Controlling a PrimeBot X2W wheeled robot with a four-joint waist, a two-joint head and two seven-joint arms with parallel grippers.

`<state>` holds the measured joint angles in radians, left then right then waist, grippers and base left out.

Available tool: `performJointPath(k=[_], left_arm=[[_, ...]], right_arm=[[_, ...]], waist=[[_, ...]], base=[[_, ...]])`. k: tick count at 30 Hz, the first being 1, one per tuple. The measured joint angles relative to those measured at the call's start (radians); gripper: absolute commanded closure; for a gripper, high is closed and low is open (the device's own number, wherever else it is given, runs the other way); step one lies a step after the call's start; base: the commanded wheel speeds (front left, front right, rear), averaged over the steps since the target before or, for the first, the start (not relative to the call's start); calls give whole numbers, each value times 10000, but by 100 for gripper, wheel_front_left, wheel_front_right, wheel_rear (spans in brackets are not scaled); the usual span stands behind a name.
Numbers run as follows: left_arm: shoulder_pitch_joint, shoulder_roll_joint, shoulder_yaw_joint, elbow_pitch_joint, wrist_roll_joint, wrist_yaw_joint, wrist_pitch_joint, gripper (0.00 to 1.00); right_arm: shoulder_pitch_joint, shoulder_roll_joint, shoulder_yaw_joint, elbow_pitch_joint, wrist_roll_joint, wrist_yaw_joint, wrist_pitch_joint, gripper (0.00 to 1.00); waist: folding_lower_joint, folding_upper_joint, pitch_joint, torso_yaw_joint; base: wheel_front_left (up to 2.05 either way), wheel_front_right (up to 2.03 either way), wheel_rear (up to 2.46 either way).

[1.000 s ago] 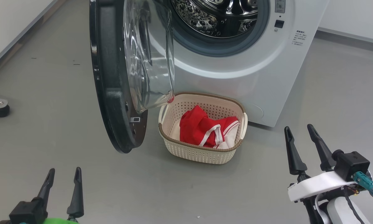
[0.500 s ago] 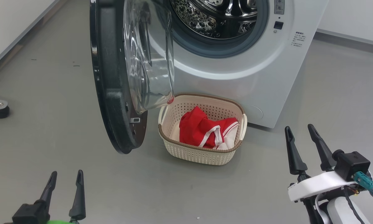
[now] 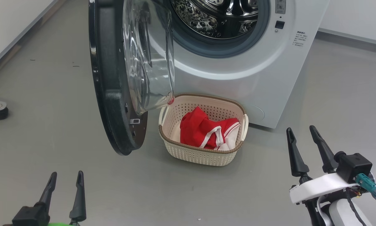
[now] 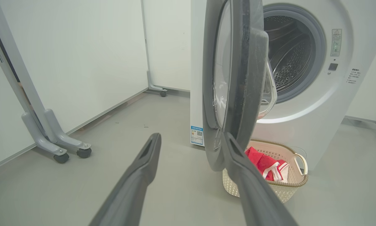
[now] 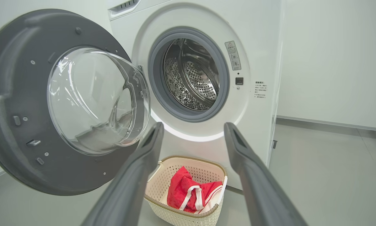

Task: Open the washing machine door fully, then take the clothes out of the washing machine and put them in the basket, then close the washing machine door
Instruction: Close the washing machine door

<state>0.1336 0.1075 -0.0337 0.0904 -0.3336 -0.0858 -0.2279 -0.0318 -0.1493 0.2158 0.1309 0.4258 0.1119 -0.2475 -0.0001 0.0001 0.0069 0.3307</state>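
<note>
The left gripper (image 3: 66,174) hovers low over the grey floor (image 3: 188,194) with its two fingers spread and nothing between them. The right gripper (image 3: 300,129) is likewise parted and empty, sitting higher and well to the right. Bare floor lies ahead of both, so each has free room up to the basket (image 3: 203,155), which stands against the foot of the washing machine (image 3: 263,78). The clothes (image 3: 200,130) lie bunched inside the basket, red with white trim, below its brown rim. The washing machine door (image 3: 111,94) stands swung out, nearly edge-on to the head camera, with its lower black rim just left of the basket and apart from the left gripper. The rim of its glass bowl (image 3: 147,62) hangs by the basket's back left corner; whether they touch cannot be told. Above, the grey gasket (image 3: 219,50) rings the open steel drum (image 3: 216,15). The right wrist view looks onto the door's inner face and straight into the drum. The left wrist view takes in the door's outer edge, a blue label (image 4: 196,135) low on the machine's side, and a wheeled panel stand (image 4: 50,131) by the wall on that side.
</note>
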Motion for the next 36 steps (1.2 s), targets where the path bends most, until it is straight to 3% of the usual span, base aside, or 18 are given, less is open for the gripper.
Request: performJointPath(k=[18, 19, 20, 21, 36], left_arm=[[-44, 0, 2, 0, 157, 4, -115, 0], [-52, -2, -4, 2, 159, 4, -121, 24], [-56, -2, -12, 2, 159, 2, -121, 91], [-57, -2, -17, 2, 159, 2, -121, 100], [-533, 10, -203, -408, 433, 0, -130, 100]], right_arm=[[1, -6, 63, 15, -63, 6, 0, 0], [1, -8, 65, 15, -63, 8, 0, 0], [1, -8, 65, 15, -63, 8, 0, 0], [1, -10, 65, 15, -63, 10, 0, 0], [-13, -217, -19, -197, -98, 12, -2, 0]], waist=[[0, 0, 78, -83], [1, 0, 88, -90], [0, 0, 100, -98], [1, 0, 113, -106], [1, 0, 753, -190]], base=[[0, 0, 0], [0, 0, 0], [0, 0, 0], [0, 0, 0], [0, 0, 0]])
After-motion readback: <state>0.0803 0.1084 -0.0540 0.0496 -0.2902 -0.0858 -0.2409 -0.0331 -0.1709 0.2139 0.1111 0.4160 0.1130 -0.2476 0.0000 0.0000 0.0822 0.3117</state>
